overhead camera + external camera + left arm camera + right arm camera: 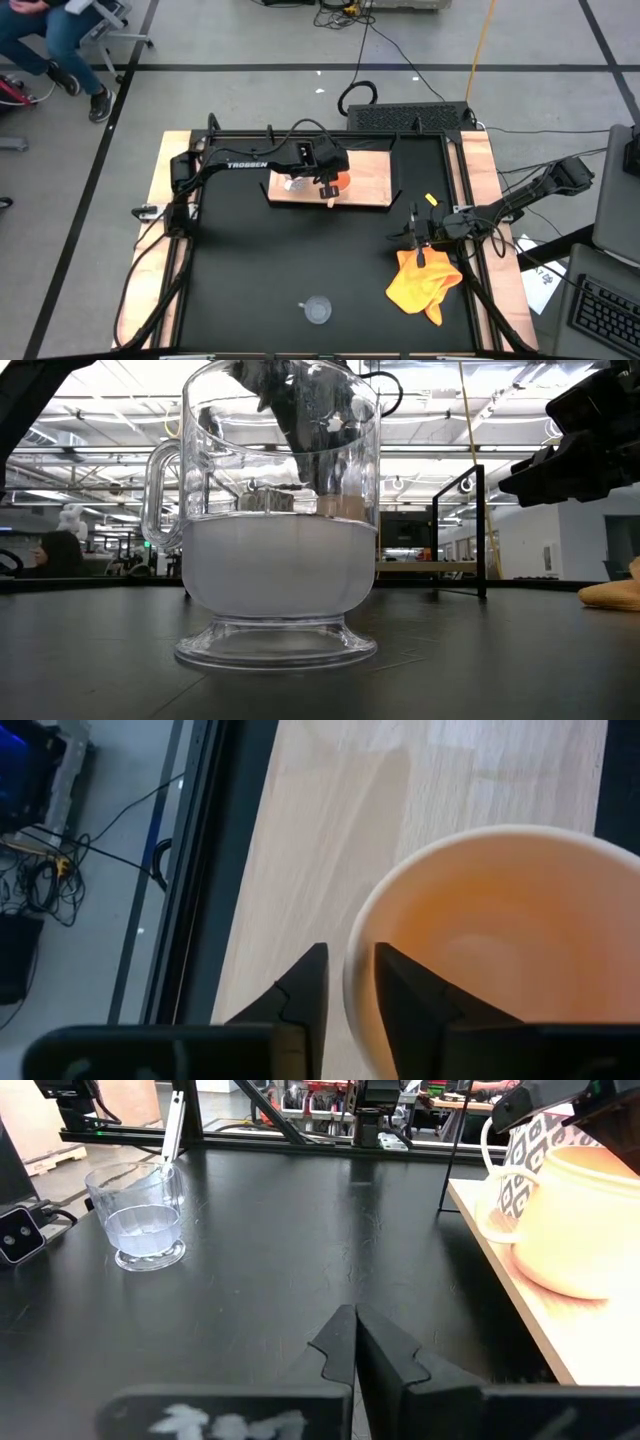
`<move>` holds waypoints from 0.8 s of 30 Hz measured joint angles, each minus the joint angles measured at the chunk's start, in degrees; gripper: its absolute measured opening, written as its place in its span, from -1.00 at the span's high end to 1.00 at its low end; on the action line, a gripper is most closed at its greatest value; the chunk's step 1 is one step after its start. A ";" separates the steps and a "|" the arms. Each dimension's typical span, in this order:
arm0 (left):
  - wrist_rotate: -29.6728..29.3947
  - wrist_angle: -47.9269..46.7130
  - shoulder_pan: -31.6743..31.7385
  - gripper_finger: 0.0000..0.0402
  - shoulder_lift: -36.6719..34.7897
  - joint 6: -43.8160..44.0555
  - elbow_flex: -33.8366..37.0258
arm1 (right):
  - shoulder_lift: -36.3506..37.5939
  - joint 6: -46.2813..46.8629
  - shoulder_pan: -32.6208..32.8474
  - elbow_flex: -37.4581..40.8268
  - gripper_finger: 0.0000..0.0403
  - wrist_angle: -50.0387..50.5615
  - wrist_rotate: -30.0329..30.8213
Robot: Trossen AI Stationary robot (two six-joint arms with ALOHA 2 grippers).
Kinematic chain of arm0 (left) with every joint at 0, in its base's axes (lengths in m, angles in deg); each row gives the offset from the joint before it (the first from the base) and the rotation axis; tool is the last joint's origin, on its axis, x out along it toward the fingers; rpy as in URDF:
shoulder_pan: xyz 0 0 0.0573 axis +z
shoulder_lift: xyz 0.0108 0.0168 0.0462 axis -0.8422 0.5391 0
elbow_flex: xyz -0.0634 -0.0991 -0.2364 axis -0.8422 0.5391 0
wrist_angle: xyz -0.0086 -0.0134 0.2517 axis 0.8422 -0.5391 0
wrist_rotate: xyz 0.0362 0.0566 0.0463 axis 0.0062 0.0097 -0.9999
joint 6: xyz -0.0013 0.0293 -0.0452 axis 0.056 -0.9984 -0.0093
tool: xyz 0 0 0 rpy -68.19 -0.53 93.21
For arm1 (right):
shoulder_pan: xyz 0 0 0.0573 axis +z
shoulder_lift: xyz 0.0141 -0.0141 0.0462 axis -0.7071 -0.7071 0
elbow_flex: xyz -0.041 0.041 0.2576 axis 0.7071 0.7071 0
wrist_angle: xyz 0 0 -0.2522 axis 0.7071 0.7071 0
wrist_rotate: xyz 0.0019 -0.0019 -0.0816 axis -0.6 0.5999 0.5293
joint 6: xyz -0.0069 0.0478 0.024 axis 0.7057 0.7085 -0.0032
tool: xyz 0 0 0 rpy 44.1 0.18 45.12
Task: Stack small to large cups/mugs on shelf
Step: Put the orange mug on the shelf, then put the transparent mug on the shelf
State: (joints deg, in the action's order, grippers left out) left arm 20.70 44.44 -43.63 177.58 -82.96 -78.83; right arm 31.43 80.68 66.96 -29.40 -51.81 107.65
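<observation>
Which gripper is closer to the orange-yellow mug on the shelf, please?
The left. The left gripper sits at the orange-yellow mug on the shelf, its fingers straddling the rim. The right gripper hovers well away, shut, above the orange-yellow cloth.

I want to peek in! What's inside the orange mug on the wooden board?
The orange mug looks empty; its pale inside shows down to the bottom. The left hand straddles its rim, one finger inside, covering a bit of the wall. The mug sits on the shelf.
</observation>
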 joint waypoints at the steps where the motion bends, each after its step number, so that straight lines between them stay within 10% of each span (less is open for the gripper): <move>1: 0.01 0.02 -0.01 0.54 0.00 0.00 0.00 | 0.00 0.00 0.00 -0.01 1.00 0.00 0.00; 14: 0.01 0.77 0.04 -0.10 -1.93 -0.22 -0.04 | 0.00 0.15 0.00 0.00 1.00 0.54 0.00; 24: 2.12 -7.42 0.21 -0.08 -13.99 2.37 -0.09 | 0.00 1.01 0.01 0.00 1.00 1.73 0.00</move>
State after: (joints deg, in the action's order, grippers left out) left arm 22.82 37.02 -43.42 163.59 -80.59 -78.92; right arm 31.43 81.69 66.96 -29.39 -50.08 107.65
